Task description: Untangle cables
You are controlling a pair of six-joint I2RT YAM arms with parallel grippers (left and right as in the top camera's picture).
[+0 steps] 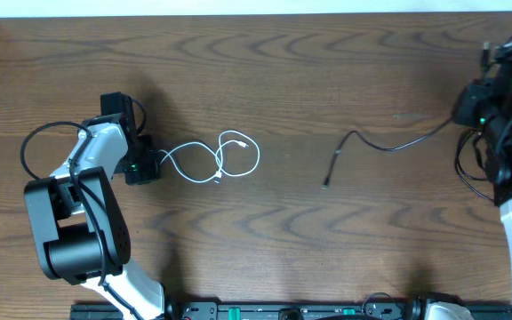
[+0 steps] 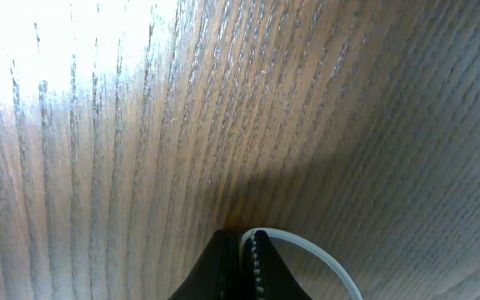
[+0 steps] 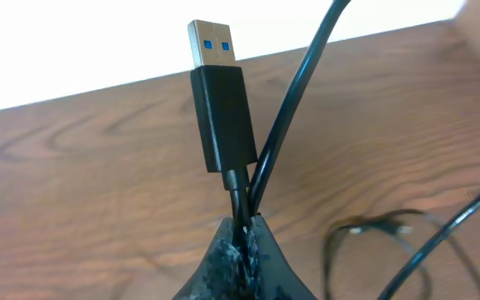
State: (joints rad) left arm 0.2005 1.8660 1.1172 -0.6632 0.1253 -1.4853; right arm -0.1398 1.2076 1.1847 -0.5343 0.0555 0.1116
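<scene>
The white cable [image 1: 218, 160], looping rightward, is pinched in the closed left gripper [image 2: 242, 242]; the black cable [image 1: 398, 148], apparently clear of it, is clamped by the right gripper [image 3: 245, 223].

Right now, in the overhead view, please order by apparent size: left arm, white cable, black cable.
1. left arm
2. black cable, stretched out
3. white cable, coiled, so this last ranking is unsure

No readable text, no labels, brands or numbers, black cable [image 3: 237, 190] and its USB plug [image 3: 223, 121] unmarked
</scene>
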